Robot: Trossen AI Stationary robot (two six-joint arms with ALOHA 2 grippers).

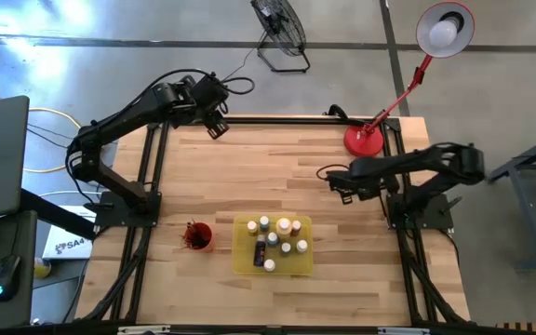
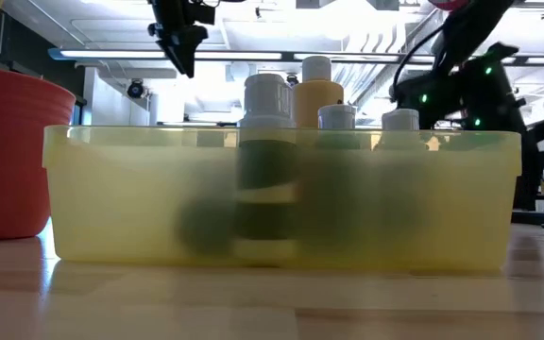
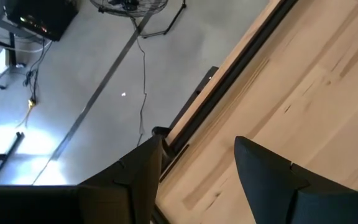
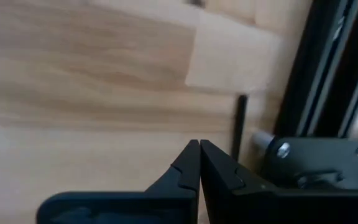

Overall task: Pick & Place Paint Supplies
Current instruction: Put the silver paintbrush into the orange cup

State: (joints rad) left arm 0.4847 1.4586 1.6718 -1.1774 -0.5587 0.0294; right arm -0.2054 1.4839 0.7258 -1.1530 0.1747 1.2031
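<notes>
Yellow plastic blurs the paint bottles (image 2: 267,170) kept in the tray (image 1: 246,263); only their pale caps are seen clearly. Dark brushes (image 1: 192,233) are stood in the red cup (image 1: 199,238). Farther back on the wooden table (image 1: 277,167), the right gripper (image 1: 328,177) is pressed together, empty. The left gripper (image 1: 215,129) is spread at the far edge. A fan (image 1: 280,31) is seen beyond.

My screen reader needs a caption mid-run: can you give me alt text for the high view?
A yellow tray near the table's front edge holds about ten small paint bottles, with a red cup beside it. The left gripper, open, hangs at the far left edge; the right gripper, shut and empty, hovers mid-right.
</notes>
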